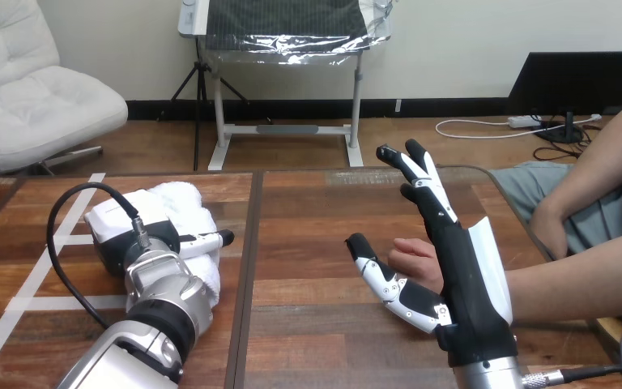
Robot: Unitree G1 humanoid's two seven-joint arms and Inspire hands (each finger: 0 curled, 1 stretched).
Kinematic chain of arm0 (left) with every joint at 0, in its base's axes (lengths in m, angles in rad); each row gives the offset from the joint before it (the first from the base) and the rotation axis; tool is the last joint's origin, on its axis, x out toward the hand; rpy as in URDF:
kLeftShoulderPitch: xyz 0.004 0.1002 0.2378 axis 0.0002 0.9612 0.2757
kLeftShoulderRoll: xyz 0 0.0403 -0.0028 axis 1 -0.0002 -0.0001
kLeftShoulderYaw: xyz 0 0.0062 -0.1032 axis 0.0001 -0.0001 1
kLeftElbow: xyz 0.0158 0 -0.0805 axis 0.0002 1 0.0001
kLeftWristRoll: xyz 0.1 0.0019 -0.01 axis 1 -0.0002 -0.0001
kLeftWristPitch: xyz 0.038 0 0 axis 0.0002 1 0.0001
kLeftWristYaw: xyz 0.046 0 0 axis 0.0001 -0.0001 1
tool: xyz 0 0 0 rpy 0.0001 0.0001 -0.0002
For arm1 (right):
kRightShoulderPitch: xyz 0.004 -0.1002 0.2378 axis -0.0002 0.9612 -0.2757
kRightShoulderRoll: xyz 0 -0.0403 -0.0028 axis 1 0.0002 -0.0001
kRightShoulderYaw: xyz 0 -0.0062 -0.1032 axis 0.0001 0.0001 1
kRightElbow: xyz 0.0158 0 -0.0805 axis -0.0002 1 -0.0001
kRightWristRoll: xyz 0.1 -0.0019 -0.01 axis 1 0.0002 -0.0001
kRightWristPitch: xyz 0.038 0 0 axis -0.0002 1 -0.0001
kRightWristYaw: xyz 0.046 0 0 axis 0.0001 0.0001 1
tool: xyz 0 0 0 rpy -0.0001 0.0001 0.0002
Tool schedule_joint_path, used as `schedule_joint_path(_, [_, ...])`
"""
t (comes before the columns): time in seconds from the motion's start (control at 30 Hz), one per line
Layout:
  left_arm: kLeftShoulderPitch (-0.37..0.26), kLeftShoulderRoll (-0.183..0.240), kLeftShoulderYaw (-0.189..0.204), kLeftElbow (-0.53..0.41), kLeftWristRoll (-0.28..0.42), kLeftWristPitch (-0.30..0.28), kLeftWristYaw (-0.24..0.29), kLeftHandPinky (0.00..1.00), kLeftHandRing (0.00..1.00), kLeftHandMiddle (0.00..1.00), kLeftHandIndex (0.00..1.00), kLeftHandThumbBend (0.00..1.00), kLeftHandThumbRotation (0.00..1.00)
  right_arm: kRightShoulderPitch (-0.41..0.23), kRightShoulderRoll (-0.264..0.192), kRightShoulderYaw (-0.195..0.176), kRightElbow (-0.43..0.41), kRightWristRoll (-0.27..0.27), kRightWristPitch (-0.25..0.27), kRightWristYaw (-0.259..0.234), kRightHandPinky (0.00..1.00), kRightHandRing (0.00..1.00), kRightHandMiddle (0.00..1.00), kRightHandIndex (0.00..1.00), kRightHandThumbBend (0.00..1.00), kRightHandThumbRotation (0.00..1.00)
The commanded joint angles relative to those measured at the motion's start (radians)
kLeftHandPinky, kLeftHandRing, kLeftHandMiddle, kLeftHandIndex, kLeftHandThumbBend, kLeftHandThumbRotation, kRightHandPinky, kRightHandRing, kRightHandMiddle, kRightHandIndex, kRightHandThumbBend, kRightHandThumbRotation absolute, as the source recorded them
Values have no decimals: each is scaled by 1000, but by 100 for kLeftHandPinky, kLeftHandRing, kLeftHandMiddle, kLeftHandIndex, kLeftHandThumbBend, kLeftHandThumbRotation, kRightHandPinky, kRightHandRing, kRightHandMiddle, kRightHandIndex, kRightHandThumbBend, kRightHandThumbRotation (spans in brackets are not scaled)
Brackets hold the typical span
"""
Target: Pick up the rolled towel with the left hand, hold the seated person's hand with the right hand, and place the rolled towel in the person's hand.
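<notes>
White-shelled left hand (pixel 125 231) sits at the lower left of the frame, resting against the near side of the rolled towel (pixel 180 201). Its back covers the contact, so I cannot tell whether it has closed on the roll. The towel lies on the surface (pixel 308 227), left of the centre seam, and looks not yet lifted.

Right hand (pixel 463 271), lower right of the frame: spread, clasping nothing. Its fingers (pixel 425 174) are straight and point up-frame, with the thumb (pixel 381 282) splayed to the left. The person's hand (pixel 411 256) lies low over the surface just beyond it, showing in the gap between thumb and fingers. Touching or just apart: cannot tell. The person's forearm enters from the right edge.

Risks, judged from this layout:
- The towel is soft and loosely rolled. A shallow or off-centre grasp could let it unroll or sag out of the left hand on lifting.
- The right hand is not closed on the person's hand. If the towel is brought across first, the receiving hand is unsupported and may shift.
- Closing the right hand from this angle may catch only the person's fingertips, or pinch. Slow closure is advisable.
- The towel is well apart from the person's hand, at the opposite side of the frame. On the way over, the left arm could clip the right hand's raised fingers.
</notes>
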Motion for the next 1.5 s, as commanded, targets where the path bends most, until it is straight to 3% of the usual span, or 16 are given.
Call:
schedule_joint_path(0.0, [-43,33,-11,20,-10,-31,4,87,92,99,100,100,93,-55,2,-6,-60,15,1,5,90,98,100,88,39,7])
schedule_joint_path(0.3, [-37,31,-5,22,-27,-47,24,65,76,89,99,97,92,-53,-2,-7,-60,19,0,11,90,98,100,88,39,7])
schedule_joint_path(0.5, [-29,25,14,17,-57,-62,68,47,55,69,95,93,89,-53,-2,-7,-60,22,0,13,90,98,100,88,39,7])
schedule_joint_path(0.77, [-21,20,23,20,-81,-88,106,20,26,38,90,84,77,-50,-3,-8,-67,18,8,16,90,98,100,88,39,7])
schedule_joint_path(0.97, [-23,16,7,34,-75,-79,85,17,23,35,86,81,70,-48,-3,-8,-69,21,9,18,89,97,100,88,39,7])
schedule_joint_path(1.1, [-32,12,-16,39,-60,-62,39,14,21,34,82,79,66,-47,-6,-9,-70,22,9,21,89,97,100,87,39,7])
schedule_joint_path(1.3, [-43,13,-38,40,-53,-54,-23,14,22,33,68,75,56,-46,-10,-11,-72,21,10,23,89,97,100,87,39,7])
schedule_joint_path(1.47, [-50,9,-40,39,-63,-40,-45,15,24,34,60,71,32,-45,-11,-12,-74,25,12,28,89,97,99,87,39,7])
